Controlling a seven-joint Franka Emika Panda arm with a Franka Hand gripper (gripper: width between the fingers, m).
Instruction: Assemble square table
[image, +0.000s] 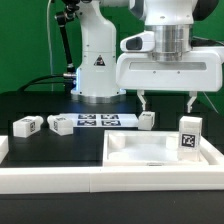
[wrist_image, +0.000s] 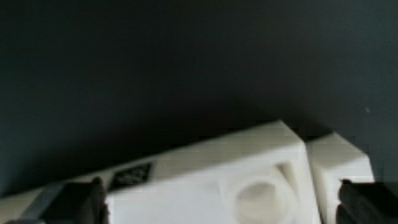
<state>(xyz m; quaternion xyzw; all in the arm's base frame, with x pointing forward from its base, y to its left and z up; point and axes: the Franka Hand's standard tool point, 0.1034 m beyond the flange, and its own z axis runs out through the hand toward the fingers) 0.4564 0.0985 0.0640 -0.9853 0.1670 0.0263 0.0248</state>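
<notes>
The white square tabletop slab with a raised rim lies flat at the front right. My gripper hangs open and empty just above its far edge, fingers spread. In the wrist view the slab lies between the dark fingertips, showing a round socket and a tag. My gripper holds nothing there. Several white tagged legs are apart from the slab. Two lie at the exterior view's left. One is behind the slab. One stands upright at its right.
The marker board lies flat in front of the robot base. A long white border rail runs along the front, with another piece at the exterior view's left edge. The table surface is black.
</notes>
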